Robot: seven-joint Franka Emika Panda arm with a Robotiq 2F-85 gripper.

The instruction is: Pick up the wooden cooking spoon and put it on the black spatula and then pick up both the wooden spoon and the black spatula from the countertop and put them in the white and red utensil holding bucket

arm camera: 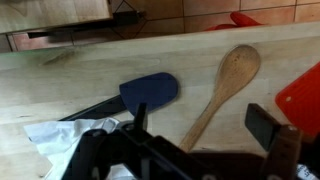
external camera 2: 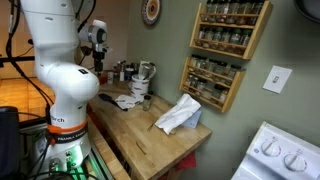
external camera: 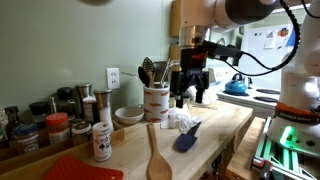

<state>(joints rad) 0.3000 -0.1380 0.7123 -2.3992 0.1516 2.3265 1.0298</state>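
Note:
The wooden spoon (external camera: 155,155) lies on the butcher-block countertop, bowl toward the front edge. In the wrist view the wooden spoon (arm camera: 228,82) lies just right of the dark spatula (arm camera: 150,92), apart from it. The spatula (external camera: 187,137) lies between the spoon and a white cloth. The white and red utensil bucket (external camera: 156,101) stands near the wall and holds other utensils; it also shows in an exterior view (external camera 2: 144,78). My gripper (external camera: 190,88) hangs open and empty above the counter, next to the bucket; in the wrist view my gripper (arm camera: 200,130) has its fingers spread over the spoon's handle.
A crumpled white cloth (external camera: 180,120) lies by the spatula; the cloth (external camera 2: 178,115) also shows in an exterior view. Spice jars (external camera: 55,125), a shaker bottle (external camera: 102,140), a white bowl (external camera: 128,115) and a red mat (external camera: 80,168) share the counter. A stove with a blue kettle (external camera: 236,87) is behind.

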